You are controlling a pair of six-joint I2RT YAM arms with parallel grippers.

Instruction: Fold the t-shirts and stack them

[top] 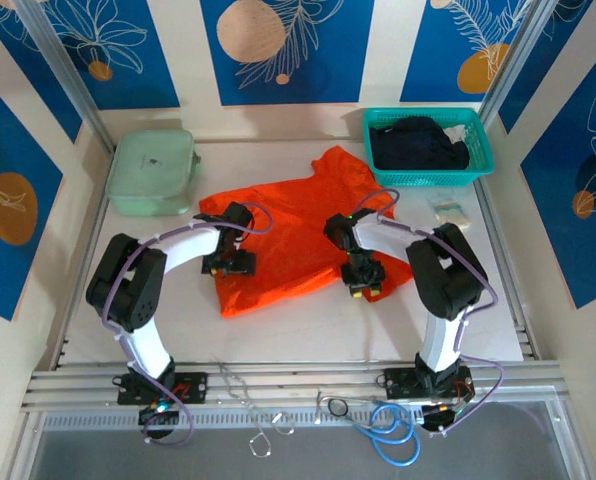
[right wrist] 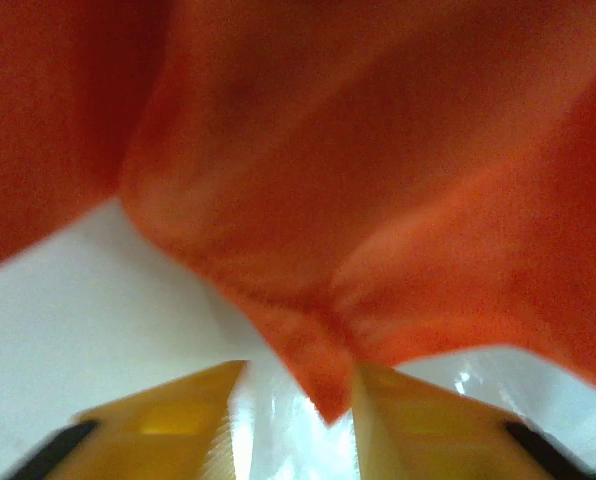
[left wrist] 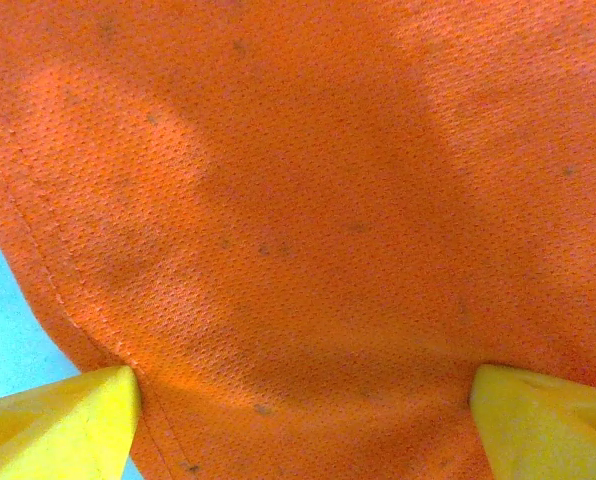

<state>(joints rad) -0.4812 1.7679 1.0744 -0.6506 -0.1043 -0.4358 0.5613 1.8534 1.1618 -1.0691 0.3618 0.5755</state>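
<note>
A pale green box sits on the white counter beyond the left jaws. A teal mesh basket stands beyond the right jaws, with a small white packet just beside it.

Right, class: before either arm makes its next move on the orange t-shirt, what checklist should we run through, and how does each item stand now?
1. Left gripper open and ready: ok. Its fingers stand wide apart just above the orange t-shirt, near a hem.
2. Right gripper has a firm hold: cannot tell. A fold of orange fabric dips between its fingers, but the wrist view is blurred.
3. Orange shirt lies flat for folding: not ok. It is bunched and creased on the table.
4. Black t-shirt out and ready to fold: not ok. It lies in the teal basket.
</note>
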